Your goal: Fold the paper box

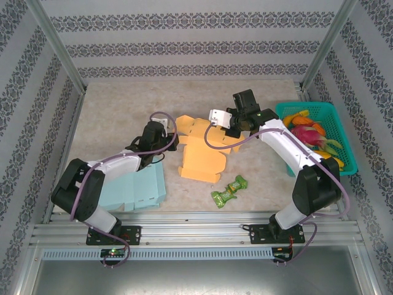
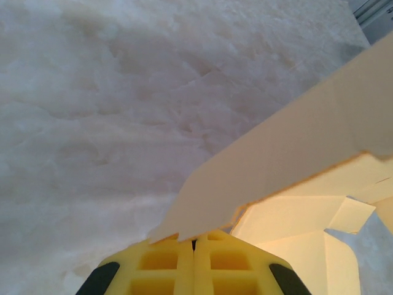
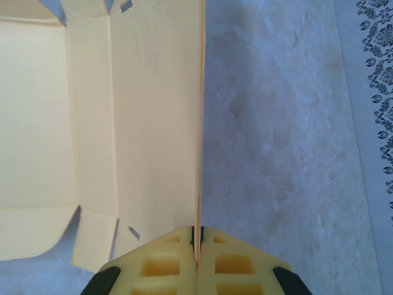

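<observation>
The orange paper box (image 1: 199,157) lies mostly flat in the middle of the table, with its flaps spread out. My left gripper (image 1: 172,142) is at the box's left edge. In the left wrist view its yellow fingers (image 2: 194,241) are shut on the corner of a raised flap (image 2: 288,153). My right gripper (image 1: 233,135) is at the box's upper right side. In the right wrist view it (image 3: 197,232) is shut on the thin edge of a panel (image 3: 153,110) that stands upright between the jaws.
A flat light-blue box (image 1: 138,187) lies under the left arm near the front edge. Green candy wrappers (image 1: 228,192) lie in front of the orange box. A teal basket (image 1: 344,138) holding fruit stands at the right, beside the right arm.
</observation>
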You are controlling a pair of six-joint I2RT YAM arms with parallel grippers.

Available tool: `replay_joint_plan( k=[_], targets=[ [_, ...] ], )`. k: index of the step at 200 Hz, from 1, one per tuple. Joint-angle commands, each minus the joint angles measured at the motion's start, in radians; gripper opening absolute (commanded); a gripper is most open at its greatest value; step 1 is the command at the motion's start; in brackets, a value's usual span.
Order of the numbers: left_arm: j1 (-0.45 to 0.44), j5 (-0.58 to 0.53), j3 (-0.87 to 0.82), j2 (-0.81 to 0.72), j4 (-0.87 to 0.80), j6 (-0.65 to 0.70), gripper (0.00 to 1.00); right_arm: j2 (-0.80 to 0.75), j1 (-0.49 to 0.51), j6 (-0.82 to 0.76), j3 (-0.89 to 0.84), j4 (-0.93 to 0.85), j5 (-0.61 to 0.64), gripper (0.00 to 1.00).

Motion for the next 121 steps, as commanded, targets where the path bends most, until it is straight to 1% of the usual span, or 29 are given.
replay_joint_plan(
  k=[1, 28, 67, 92, 121],
  targets=[
    [0.011, 0.044, 0.011, 0.035, 0.064, -0.042, 0.01, -0.018, 0.004, 0.005, -0.012, 0.016, -0.05, 0.0],
    [-0.004, 0.138, 0.038, 0.071, 0.124, -0.087, 0.01, -0.007, 0.003, 0.011, -0.009, 0.019, -0.05, 0.0],
    [-0.048, 0.196, 0.099, 0.126, 0.169, -0.135, 0.02, -0.001, 0.006, 0.009, -0.021, 0.029, -0.046, 0.0],
    [-0.05, 0.187, 0.116, 0.157, 0.174, -0.145, 0.02, -0.001, 0.005, -0.002, -0.038, 0.036, -0.032, 0.0],
    [-0.05, 0.148, 0.077, 0.129, 0.157, -0.11, 0.02, 0.005, 0.006, -0.027, -0.063, 0.058, 0.005, 0.0]
  ],
)
